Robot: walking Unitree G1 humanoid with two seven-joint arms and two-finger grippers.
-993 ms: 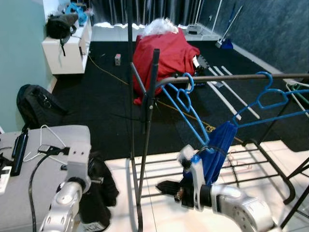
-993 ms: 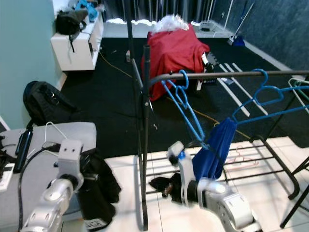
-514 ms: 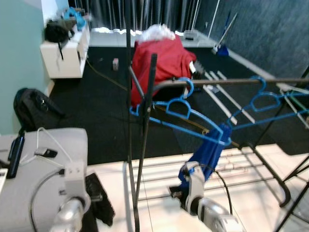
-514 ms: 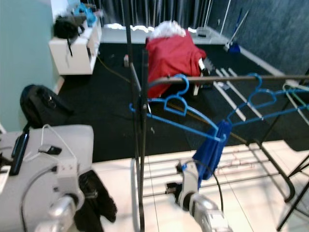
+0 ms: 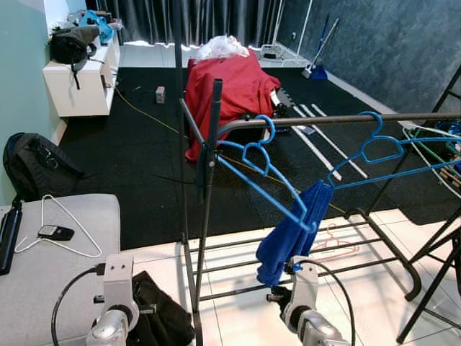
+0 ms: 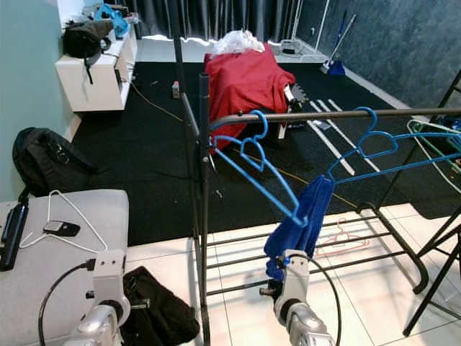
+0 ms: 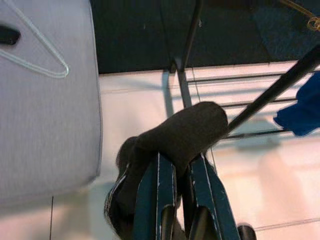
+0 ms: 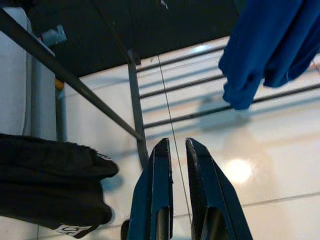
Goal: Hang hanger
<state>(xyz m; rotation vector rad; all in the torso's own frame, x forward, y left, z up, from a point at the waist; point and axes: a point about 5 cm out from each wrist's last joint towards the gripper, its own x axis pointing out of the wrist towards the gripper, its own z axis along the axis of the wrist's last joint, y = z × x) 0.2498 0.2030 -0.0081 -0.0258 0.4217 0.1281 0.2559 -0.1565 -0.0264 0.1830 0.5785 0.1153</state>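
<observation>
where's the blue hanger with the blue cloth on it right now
The blue hanger hangs by its hook further along the rack rail, past the one beside the upright post; the blue cloth drapes from its left end.

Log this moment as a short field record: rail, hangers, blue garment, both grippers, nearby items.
rail: dark horizontal rail of the clothes rack
hanger 1: blue hanger hooked on the rail near the upright post, tilted
hanger 2: second blue hanger hooked further along the rail, blue garment draped at its left end
left gripper: left gripper holds a dark cloth, low beside the grey seat
right gripper: right gripper empty, fingers nearly together, above the white floor
nearby: white wire hanger on the grey seat
</observation>
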